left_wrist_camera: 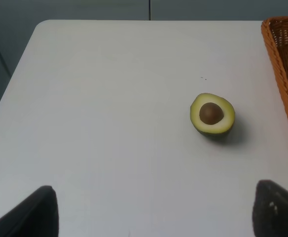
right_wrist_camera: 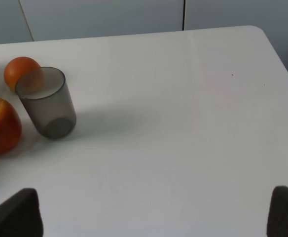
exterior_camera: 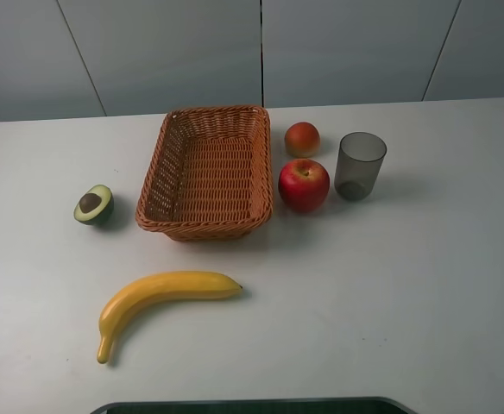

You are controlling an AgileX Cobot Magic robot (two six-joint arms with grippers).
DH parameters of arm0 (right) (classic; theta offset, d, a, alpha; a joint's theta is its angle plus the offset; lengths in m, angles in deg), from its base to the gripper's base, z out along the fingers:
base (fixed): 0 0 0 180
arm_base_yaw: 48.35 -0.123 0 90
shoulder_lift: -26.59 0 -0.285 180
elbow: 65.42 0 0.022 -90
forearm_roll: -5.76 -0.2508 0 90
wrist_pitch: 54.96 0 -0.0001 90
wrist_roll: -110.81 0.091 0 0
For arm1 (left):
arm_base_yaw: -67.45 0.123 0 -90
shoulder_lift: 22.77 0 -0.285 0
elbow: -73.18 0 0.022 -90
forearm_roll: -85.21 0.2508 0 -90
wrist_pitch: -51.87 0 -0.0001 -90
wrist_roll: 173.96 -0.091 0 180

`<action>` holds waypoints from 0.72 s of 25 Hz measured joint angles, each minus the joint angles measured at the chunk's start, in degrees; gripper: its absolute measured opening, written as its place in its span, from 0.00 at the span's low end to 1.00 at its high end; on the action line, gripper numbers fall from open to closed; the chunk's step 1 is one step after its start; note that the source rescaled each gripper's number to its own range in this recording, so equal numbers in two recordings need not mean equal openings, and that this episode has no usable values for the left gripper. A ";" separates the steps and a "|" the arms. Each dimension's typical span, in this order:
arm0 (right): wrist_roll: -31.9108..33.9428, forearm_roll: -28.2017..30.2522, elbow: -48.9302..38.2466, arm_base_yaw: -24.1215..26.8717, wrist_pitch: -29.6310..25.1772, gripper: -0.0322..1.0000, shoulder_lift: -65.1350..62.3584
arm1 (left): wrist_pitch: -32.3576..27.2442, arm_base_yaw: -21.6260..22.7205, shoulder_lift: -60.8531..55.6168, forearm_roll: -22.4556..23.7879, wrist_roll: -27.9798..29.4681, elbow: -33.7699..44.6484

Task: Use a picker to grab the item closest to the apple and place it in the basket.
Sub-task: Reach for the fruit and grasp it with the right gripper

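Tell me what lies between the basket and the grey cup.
The red apple, seen in the exterior high view, sits between the basket and the cup.

cup (exterior_camera: 360, 166): smoky-grey, see-through, upright, just right of the apple
apple (exterior_camera: 304, 185): glossy red, stem up, between basket and cup
basket (exterior_camera: 204, 228): brown wicker, rectangular, open side up, beside the apple's left
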 joint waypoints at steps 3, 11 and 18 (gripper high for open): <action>0.00 0.00 0.00 0.00 0.00 0.98 0.00 | 0.00 0.00 0.00 0.00 0.00 0.00; 0.03 -2.73 1.82 0.00 -2.44 0.98 12.07 | 0.00 0.00 0.00 0.00 0.00 0.00; -4.69 -3.58 9.24 -0.14 2.95 0.98 34.89 | 0.00 0.00 0.00 0.00 0.00 0.00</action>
